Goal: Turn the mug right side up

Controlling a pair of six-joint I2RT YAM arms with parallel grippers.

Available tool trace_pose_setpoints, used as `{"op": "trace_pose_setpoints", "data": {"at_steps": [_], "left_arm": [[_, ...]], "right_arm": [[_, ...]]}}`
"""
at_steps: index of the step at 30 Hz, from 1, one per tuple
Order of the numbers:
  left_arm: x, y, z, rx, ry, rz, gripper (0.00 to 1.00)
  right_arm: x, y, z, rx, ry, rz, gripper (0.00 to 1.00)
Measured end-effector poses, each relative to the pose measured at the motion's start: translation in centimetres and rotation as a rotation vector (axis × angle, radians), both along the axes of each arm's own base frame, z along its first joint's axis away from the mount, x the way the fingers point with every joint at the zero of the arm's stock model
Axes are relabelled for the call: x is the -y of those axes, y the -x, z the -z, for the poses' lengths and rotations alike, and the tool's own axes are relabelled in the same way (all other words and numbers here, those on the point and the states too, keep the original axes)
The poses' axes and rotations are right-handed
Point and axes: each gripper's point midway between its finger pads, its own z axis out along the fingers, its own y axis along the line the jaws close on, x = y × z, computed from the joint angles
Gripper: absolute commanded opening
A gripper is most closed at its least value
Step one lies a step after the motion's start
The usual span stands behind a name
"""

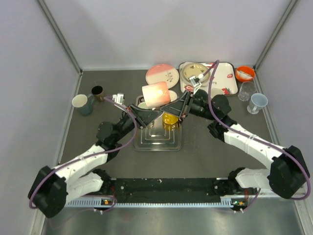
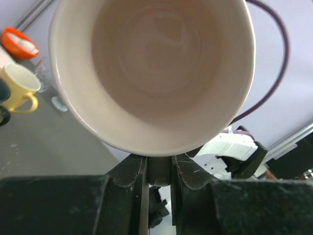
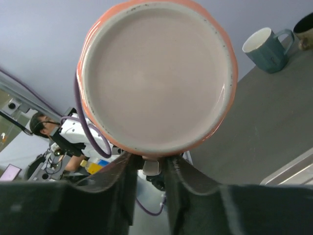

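Note:
The pink mug (image 1: 157,95) hangs on its side in the air above a metal tray (image 1: 141,146). My left gripper (image 1: 150,113) comes from the lower left and is shut on the mug's handle. The left wrist view looks into the mug's open mouth (image 2: 151,73), with the gripper (image 2: 159,169) pinching the handle below the rim. My right gripper (image 1: 175,105) comes from the right and is also shut on the handle. The right wrist view shows the mug's flat base (image 3: 156,73) above that gripper (image 3: 152,166).
A yellow mug (image 1: 170,120) sits at the tray's right edge under the right gripper. At the back are a pink plate (image 1: 161,76), a white tray (image 1: 222,83), an orange bowl (image 1: 244,73), a glass (image 1: 246,90) and a blue cup (image 1: 257,103). A teal mug (image 1: 83,104) and dark cup (image 1: 98,91) stand at the left.

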Motion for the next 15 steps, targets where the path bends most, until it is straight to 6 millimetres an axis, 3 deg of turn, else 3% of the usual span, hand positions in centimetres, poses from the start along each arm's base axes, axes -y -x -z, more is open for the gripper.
{"op": "trace_pose_setpoints", "data": {"at_steps": [6, 15], "left_arm": [[-1.6, 0.4, 1.0, 0.054, -0.158, -0.128, 0.00], [-7.5, -1.3, 2.3, 0.072, -0.439, -0.483, 0.00]], "right_arm": [[0.2, 1.6, 1.9, -0.002, 0.111, -0.016, 0.51], [1.4, 1.3, 5.3, -0.006, 0.307, 0.054, 0.55]]}}
